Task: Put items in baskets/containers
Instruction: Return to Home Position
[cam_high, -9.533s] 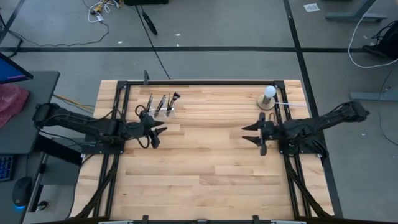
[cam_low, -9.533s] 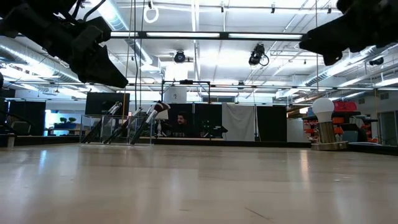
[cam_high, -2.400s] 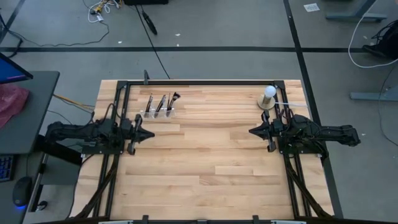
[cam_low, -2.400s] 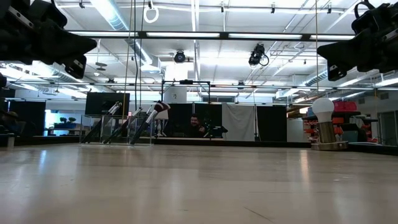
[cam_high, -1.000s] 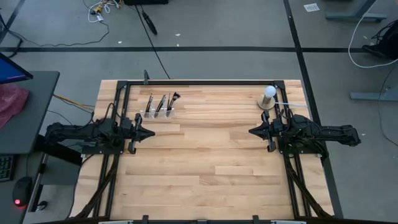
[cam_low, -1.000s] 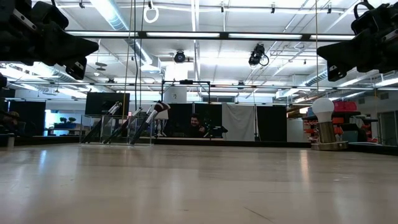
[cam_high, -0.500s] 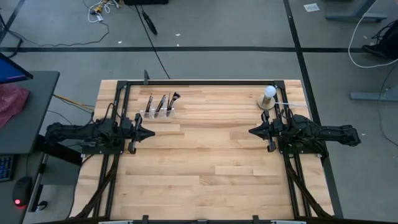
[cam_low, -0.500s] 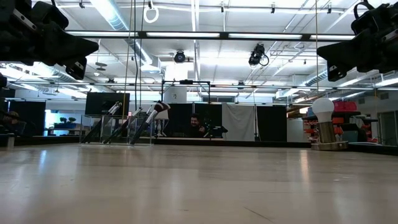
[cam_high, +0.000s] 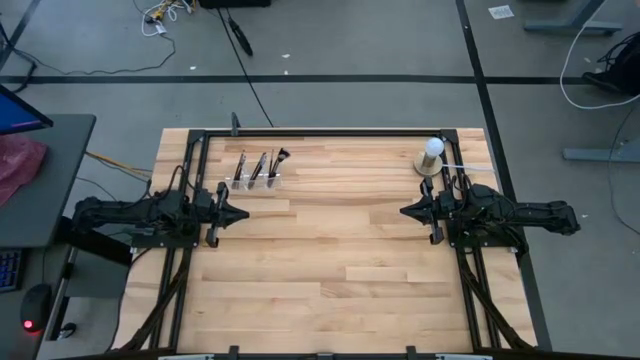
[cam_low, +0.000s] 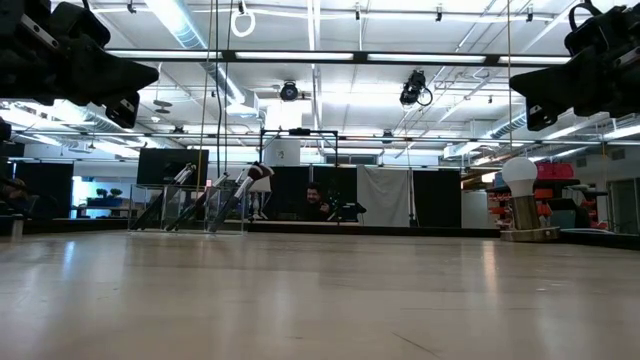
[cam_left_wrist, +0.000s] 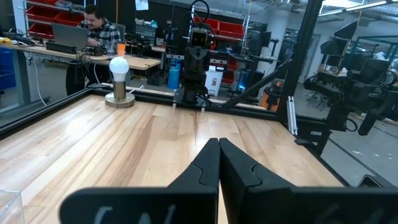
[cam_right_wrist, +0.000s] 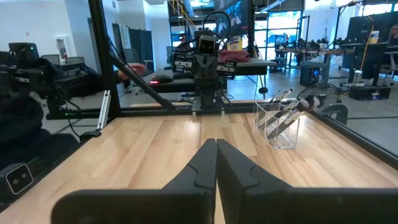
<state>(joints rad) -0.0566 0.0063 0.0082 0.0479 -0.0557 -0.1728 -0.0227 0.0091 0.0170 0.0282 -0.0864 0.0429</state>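
Several dark-handled brushes (cam_high: 260, 167) stand leaning in a clear plastic holder (cam_high: 255, 182) at the table's far left; the holder also shows in the right wrist view (cam_right_wrist: 278, 125) and the low view (cam_low: 200, 207). My left gripper (cam_high: 244, 213) hovers shut just near of the holder, pointing toward the table's right. My right gripper (cam_high: 404, 211) hovers shut at the right side, pointing left. In each wrist view the fingers meet, the left (cam_left_wrist: 219, 144) and the right (cam_right_wrist: 216, 144). Neither holds anything.
A white bulb on a round metal base (cam_high: 432, 156) stands at the far right, close to my right arm. A black metal frame (cam_high: 320, 132) runs along the table's far edge and sides. Bare wood lies between the two grippers. A person sits beyond the table (cam_low: 315, 200).
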